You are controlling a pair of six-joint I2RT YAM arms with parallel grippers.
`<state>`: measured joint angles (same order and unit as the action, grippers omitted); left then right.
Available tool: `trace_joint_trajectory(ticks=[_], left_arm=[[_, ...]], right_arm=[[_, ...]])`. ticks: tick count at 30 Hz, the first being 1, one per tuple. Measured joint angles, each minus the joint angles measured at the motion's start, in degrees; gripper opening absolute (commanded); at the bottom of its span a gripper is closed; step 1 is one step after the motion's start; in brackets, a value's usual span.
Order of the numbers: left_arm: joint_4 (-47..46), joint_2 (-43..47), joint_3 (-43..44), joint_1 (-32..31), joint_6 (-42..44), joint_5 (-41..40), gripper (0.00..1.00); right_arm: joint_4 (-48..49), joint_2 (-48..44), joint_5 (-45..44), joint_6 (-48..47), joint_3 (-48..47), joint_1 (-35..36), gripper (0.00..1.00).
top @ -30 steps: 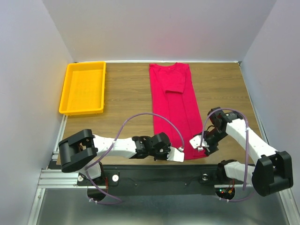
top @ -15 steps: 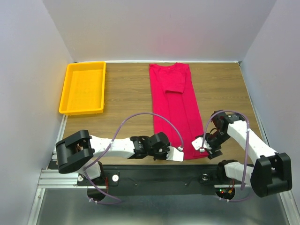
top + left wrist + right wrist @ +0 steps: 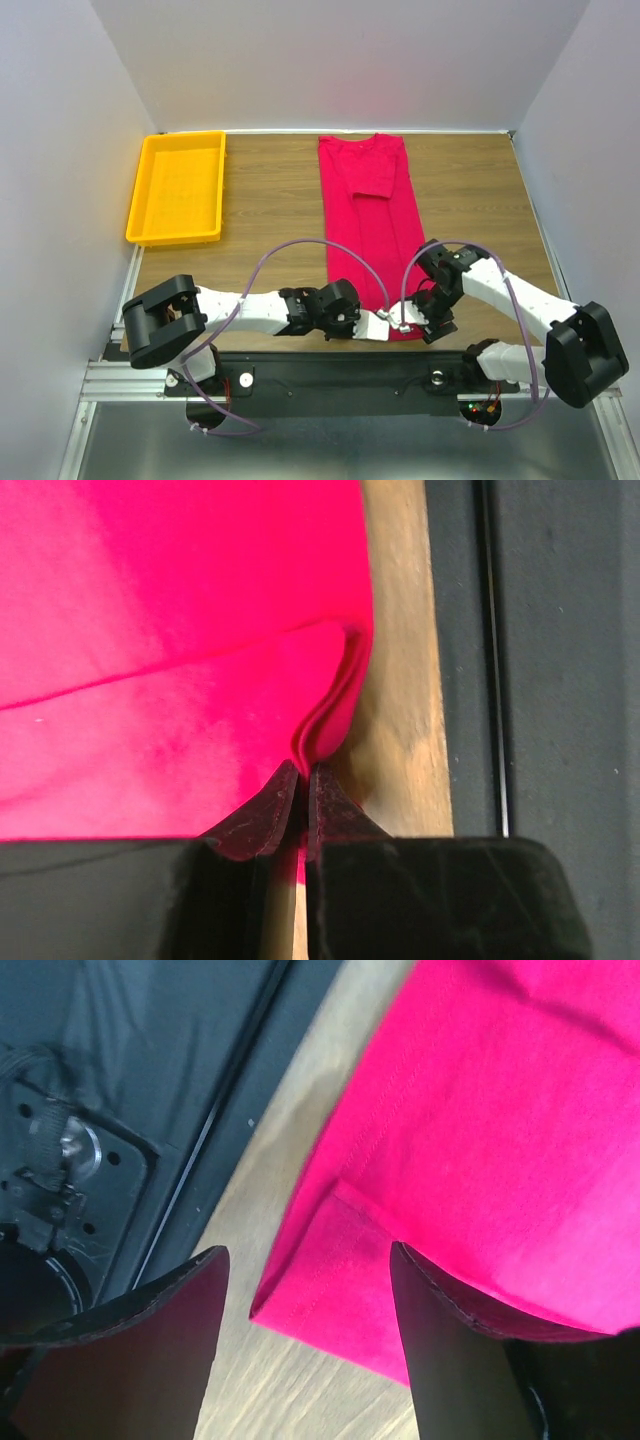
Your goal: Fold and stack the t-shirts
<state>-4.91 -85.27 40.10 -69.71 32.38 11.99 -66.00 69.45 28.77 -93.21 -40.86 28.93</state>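
Looking down from above, a red t-shirt (image 3: 365, 210), folded into a long strip, runs down the centre of the worktop (image 3: 270, 200); a yellow tray (image 3: 172, 239) sits at upper left. At the strip's bottom edge the left claw (image 3: 372, 328) is just beside the right claw (image 3: 412, 318). Left wrist view: fingers pressed together, pinching a fold at the t-shirt's edge. Right wrist view: fingers spread, one on either side of the t-shirt's corner, which lies on the worktop.

Both arms stretch low and inward, wrists nearly meeting. The left end effector (image 3: 300, 778) is pinched tight on the t-shirt (image 3: 180, 650) hem. The right end effector (image 3: 308, 1255) has its fingers spread wide.
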Motion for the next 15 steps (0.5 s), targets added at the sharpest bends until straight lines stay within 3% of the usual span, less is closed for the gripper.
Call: trace_joint_trajectory(ticks=[6,15], left_arm=[[1.20,0.09,-0.22,-0.02,0.17,0.92,0.00],[-1.57,2.08,-0.83,0.70,-1.22,-0.74,0.00]], right_arm=[[2.86,2.16,-5.70,7.37,0.35,3.82,0.69],[4.90,3.02,-6.51,12.15,0.35,5.18,0.66]])
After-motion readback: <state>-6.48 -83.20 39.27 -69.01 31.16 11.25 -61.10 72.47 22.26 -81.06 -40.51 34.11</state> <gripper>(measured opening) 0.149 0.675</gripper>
